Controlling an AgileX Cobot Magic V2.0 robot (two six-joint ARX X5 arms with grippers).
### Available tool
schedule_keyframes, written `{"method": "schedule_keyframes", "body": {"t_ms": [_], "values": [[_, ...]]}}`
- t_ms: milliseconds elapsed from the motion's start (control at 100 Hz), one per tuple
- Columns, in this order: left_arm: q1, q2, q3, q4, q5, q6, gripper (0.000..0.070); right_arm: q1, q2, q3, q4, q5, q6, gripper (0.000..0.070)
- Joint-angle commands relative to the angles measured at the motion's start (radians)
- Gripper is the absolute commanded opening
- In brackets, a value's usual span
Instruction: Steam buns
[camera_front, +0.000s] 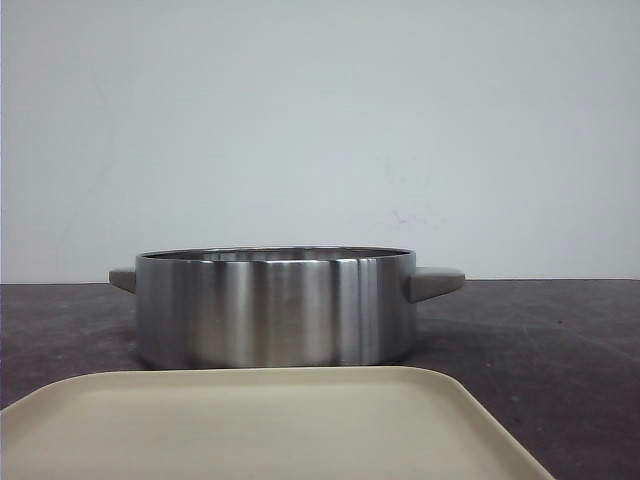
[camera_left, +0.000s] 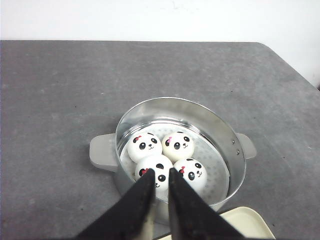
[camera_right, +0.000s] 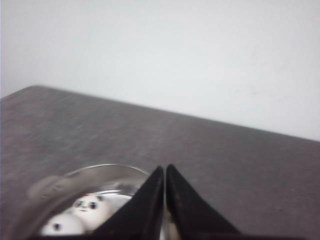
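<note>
Four white panda-face buns sit close together inside the steel steamer pot (camera_left: 235, 145) in the left wrist view: two at the back (camera_left: 144, 146) (camera_left: 178, 145) and two at the front (camera_left: 159, 166) (camera_left: 194, 172). My left gripper (camera_left: 161, 172) hangs above the pot's near rim, its jaws a narrow gap apart and empty. My right gripper (camera_right: 165, 169) is shut and empty beside the pot (camera_right: 100, 172), where two buns (camera_right: 90, 207) show blurred. In the front view the pot (camera_front: 275, 310) hides the buns, and no gripper shows.
A cream tray (camera_front: 260, 425) lies in front of the pot, and its corner shows in the left wrist view (camera_left: 245, 222). The pot has two grey side handles (camera_front: 435, 283). The dark grey table (camera_left: 60, 90) ends at a white wall behind.
</note>
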Motion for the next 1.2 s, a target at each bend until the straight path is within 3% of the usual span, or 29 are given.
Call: {"method": "schedule_keyframes", "body": {"t_ms": [0,260,500,620,830,1190], "values": [[-0.007,0.003,0.011,0.008,-0.003,0.0,0.0,-0.051,-0.102,-0.148,0.126,-0.052,-0.051,0.0],[-0.007,0.003,0.011,0.008,-0.003,0.0,0.0,-0.341,-0.53,-0.541,0.172,-0.14,-0.05,0.0],[-0.007,0.003,0.011,0.008,-0.003,0.0,0.0,-0.543,-0.765,-0.736,0.147,-0.265,-0.049,0.0],[-0.007,0.003,0.012,0.009,-0.003,0.0,0.0,-0.594,-0.785,-0.734,0.004,-0.236,-0.041,0.0],[-0.007,0.003,0.012,0.008,-0.003,0.0,0.0,-0.637,-0.785,-0.734,-0.128,-0.182,-0.048,0.0],[-0.007,0.003,0.012,0.009,-0.003,0.0,0.0,-0.637,-0.785,-0.734,-0.113,-0.18,-0.051,0.0]]}}
